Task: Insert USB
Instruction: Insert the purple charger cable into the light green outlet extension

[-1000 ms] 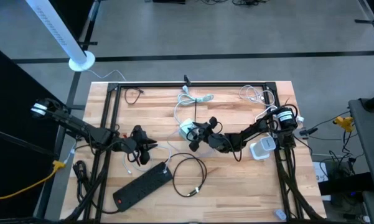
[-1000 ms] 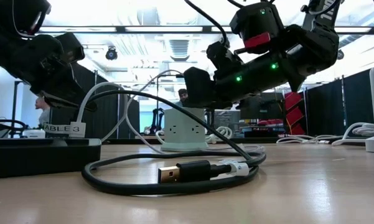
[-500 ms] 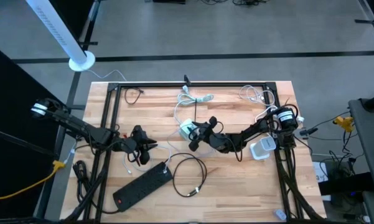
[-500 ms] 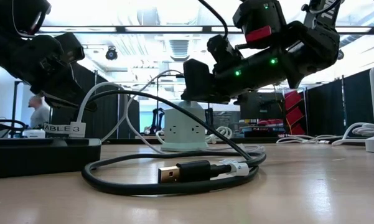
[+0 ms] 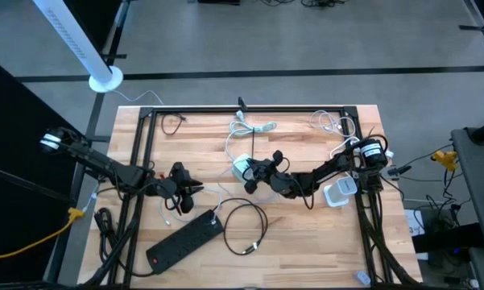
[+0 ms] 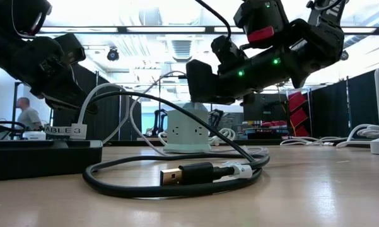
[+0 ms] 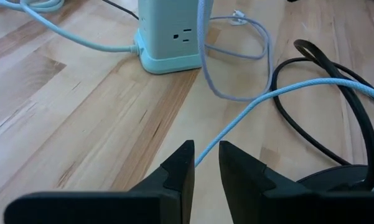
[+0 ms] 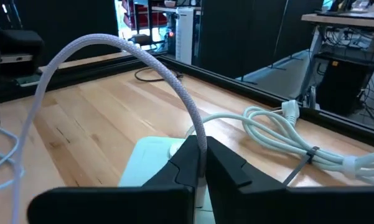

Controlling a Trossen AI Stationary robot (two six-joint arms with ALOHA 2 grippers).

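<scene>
Over the charging hub [image 5: 242,167], right gripper [image 5: 252,177] has snapped shut.

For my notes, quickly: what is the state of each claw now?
Left claw: part open around the light blue cable.
Right claw: closed on the white braided cable.

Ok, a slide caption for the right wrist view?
Right gripper shut on braided white cable above pale green power cube.
</scene>
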